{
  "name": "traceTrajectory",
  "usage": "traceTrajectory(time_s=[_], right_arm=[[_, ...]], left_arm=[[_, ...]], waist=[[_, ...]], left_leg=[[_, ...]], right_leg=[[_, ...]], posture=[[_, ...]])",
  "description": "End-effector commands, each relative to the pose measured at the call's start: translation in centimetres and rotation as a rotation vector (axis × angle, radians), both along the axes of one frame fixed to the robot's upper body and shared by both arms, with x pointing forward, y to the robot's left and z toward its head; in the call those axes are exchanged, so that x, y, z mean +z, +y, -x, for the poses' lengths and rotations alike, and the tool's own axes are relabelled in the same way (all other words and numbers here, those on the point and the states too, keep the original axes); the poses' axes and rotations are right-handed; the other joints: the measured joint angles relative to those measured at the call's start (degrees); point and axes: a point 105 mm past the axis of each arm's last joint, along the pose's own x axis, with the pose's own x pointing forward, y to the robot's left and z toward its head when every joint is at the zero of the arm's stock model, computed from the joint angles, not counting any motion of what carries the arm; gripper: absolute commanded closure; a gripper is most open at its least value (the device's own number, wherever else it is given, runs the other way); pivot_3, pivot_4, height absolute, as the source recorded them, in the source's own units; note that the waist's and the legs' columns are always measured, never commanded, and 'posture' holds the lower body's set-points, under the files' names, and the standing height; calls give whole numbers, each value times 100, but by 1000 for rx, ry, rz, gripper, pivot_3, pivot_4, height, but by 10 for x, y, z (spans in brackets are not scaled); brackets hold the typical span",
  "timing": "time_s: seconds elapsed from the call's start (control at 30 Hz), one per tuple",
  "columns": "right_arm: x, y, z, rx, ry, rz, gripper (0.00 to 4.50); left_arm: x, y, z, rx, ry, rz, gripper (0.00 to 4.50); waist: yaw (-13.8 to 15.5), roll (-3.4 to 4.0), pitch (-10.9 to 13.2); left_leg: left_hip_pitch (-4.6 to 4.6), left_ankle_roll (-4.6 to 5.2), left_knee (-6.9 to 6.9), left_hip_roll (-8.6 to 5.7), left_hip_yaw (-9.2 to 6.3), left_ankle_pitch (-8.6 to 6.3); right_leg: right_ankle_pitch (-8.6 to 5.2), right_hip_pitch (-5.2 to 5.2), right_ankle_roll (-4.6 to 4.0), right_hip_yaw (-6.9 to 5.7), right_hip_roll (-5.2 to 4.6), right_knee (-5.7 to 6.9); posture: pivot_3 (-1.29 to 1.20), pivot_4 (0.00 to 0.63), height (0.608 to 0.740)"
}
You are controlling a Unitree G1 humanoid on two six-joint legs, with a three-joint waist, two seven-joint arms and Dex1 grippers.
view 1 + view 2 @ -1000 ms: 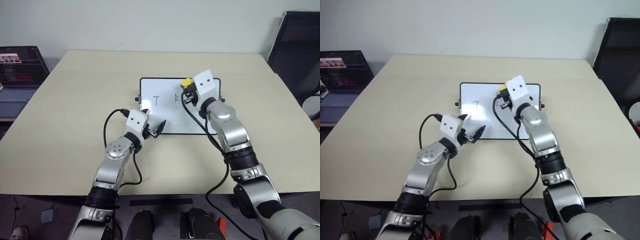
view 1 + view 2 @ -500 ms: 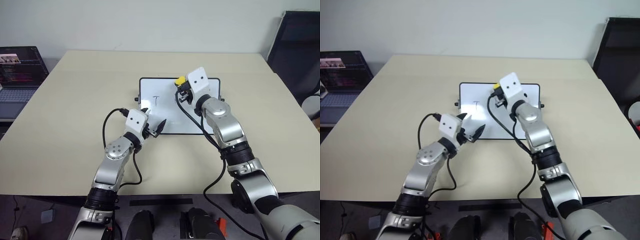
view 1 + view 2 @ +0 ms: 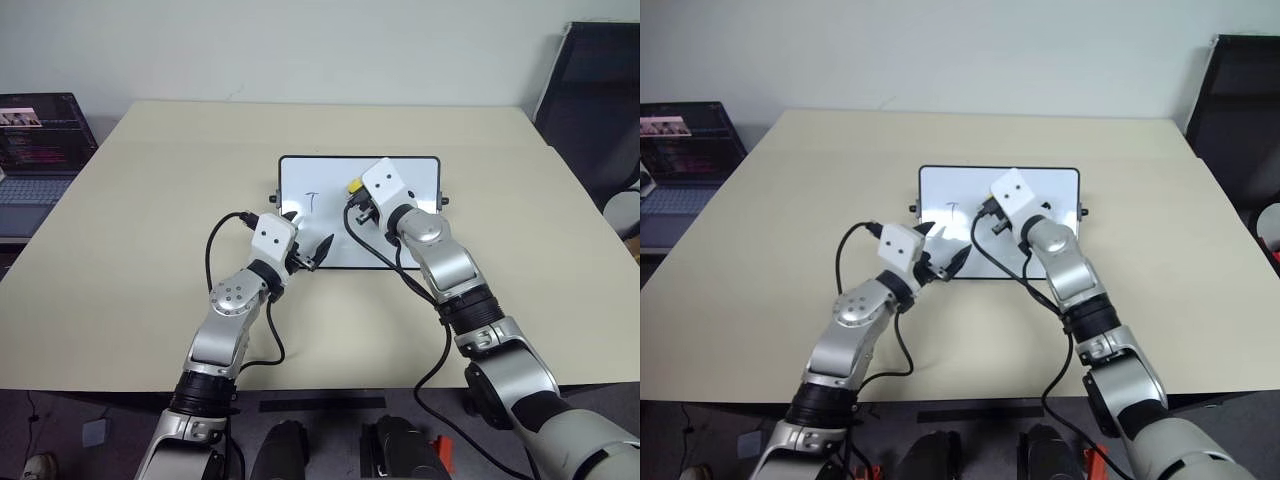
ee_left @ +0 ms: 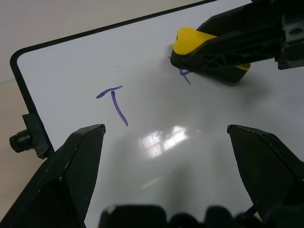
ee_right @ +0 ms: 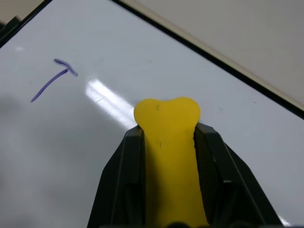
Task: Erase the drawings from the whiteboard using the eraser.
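At the far left, beside the tabletop (image 3: 150,200), a laptop (image 3: 40,150) stands with its dark screen lit; the right eye view shows slightly more of it than the left eye view does. The tabletop is pale beige and carries the whiteboard (image 3: 300,230) near its middle, with a thin black frame and a small black knob at each side.

The left hand (image 3: 308,255) is at the board's near left corner, with its two black fingers spread apart and nothing between them. In the left wrist view both fingers (image 4: 71,161) rise over the glossy white surface, and I cannot tell whether they touch it.

On the left part of the board is a drawn "T" (image 4: 114,102). The head views show it only as a small dark mark, while both wrist views show it clearly as a thin violet letter.

To the right of the "T", the right hand (image 3: 355,200) is closed on the eraser (image 5: 168,142), a yellow block with a rounded tip that sticks out past the fingers. The left wrist view shows what the right wrist view does not: the eraser's tip is down on the board, and a remaining part of a second letter (image 4: 185,76) shows just beside the hand. The rest of the drawings, if any, is hidden under this hand.

At the far right stands a dark chair (image 3: 600,110).
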Motion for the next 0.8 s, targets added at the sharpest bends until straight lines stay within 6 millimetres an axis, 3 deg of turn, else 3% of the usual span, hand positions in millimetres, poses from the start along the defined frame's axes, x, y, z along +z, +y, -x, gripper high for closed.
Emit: traceTrajectory(time_s=[0.03,0.33,0.63,0.8], right_arm=[[-27,-13,6,-30,87,68,3433],[-42,-25,28,-42,124,55,3433],[25,-12,4,-56,-100,-104,3433],[37,4,-5,-32,-147,-115,3433]], left_arm=[[13,3,2,16,-46,19,0],[11,9,3,35,-38,19,0],[14,8,-1,31,-45,18,0],[15,7,-1,28,-48,18,0]], waist=[[1,-1,-1],[12,-3,-3],[10,-3,2],[-4,-3,2]], left_leg=[[2,0,1,0,0,0],[7,1,6,0,-1,2],[6,1,6,-1,3,3],[3,-1,-5,0,3,0]], right_leg=[[0,2,0,-1,0,0],[-1,8,1,1,1,1],[-1,3,1,4,2,1],[0,-2,0,4,2,-2]], posture=[[0,150,740],[0,150,740],[0,150,740],[0,150,740]])
